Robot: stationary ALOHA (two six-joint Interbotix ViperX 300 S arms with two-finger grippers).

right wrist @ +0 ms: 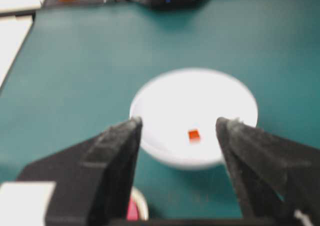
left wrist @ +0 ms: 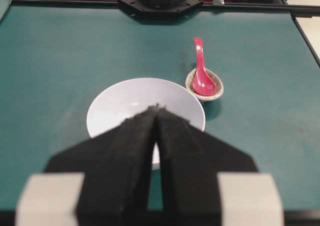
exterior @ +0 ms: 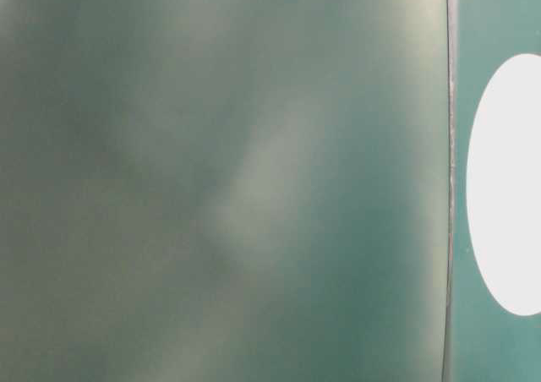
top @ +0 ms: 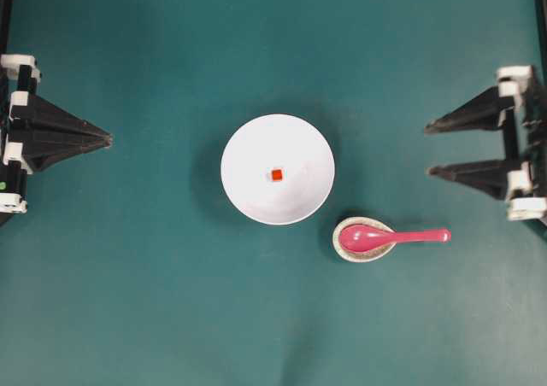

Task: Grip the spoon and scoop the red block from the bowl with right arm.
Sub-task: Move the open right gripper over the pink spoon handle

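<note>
At the right edge of the counter (top: 128, 318) you are holding the right hand (top: 427, 149) spread and empty, so you are only beginning the reach: next lower it across the handle of the spoon (top: 389, 236), which is lying scoop-down in the speckled dish (top: 346, 249) beside the bowl (top: 248, 194) holding the red block (top: 276, 174).

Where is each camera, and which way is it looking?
Overhead: looks straight down on the bowl, red block and spoon; both hands show at the sides, left hand, right hand.
Table-level: low down, blurry green, only a white shape at its right edge.
Left wrist: looks past the shut left hand at bowl and spoon.
Right wrist: looks between the open right hand's fingers at bowl and block.
All but table-level clearly show the bowl.
</note>
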